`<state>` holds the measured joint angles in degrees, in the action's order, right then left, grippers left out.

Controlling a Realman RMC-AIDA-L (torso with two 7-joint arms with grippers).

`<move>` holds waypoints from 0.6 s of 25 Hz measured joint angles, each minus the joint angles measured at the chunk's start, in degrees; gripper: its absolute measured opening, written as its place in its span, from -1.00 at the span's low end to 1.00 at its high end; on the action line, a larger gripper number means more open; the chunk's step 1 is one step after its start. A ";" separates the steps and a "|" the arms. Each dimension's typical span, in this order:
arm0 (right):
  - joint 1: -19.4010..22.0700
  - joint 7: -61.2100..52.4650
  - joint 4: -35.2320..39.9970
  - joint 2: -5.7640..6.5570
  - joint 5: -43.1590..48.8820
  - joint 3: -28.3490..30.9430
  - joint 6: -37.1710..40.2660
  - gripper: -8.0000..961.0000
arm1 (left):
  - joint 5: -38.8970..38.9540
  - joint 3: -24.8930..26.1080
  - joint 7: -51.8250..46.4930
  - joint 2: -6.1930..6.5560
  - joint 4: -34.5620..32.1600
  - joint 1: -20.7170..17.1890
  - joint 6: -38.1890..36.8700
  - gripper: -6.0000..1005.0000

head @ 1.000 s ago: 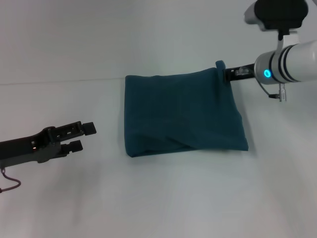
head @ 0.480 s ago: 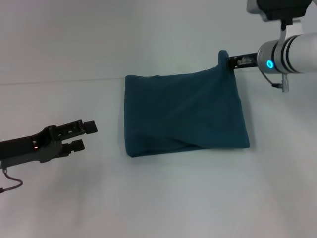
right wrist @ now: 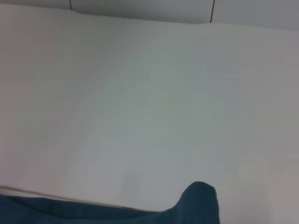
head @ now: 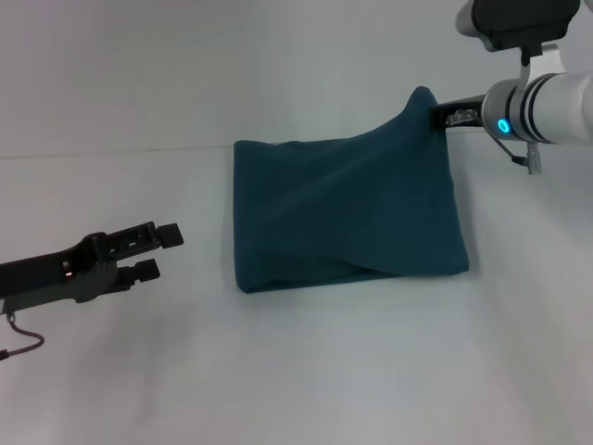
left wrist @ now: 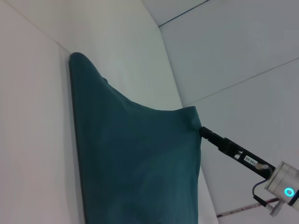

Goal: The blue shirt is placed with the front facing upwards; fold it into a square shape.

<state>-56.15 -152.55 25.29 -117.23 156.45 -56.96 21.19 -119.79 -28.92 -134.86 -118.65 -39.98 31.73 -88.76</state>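
White table (head: pixel 334 371), right gripper (head: pixel 435 115) jaws pinching blue shirt (head: pixel 343 213) far corner; left gripper (head: pixel 159 252) jaws apart, aside.

The bench (head: pixel 306 371) is a plain white, matte surface filling most of the head view. A seam in it shows as a thin horizontal line running across the upper part of that view. Beyond it the white surface goes on. In the left wrist view the wall (left wrist: pixel 243 42) shows thin dark seams between flat panels. In the right wrist view two short vertical seams divide the wall panels (right wrist: pixel 140 8) along the far edge.
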 joint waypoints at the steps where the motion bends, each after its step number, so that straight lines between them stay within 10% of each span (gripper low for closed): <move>1: -0.11 0.01 -0.36 0.03 0.11 0.00 -0.35 -0.96 | 0.00 0.00 -0.01 -0.01 0.02 0.00 0.00 0.89; 15: -0.35 2.12 -4.76 -0.39 0.17 -4.16 -8.99 -0.94 | 0.18 0.00 0.35 -0.97 1.06 0.18 0.92 0.89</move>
<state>-56.49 -150.43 20.52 -117.62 156.62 -61.12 12.20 -119.61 -28.92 -134.52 -119.62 -38.91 31.91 -87.84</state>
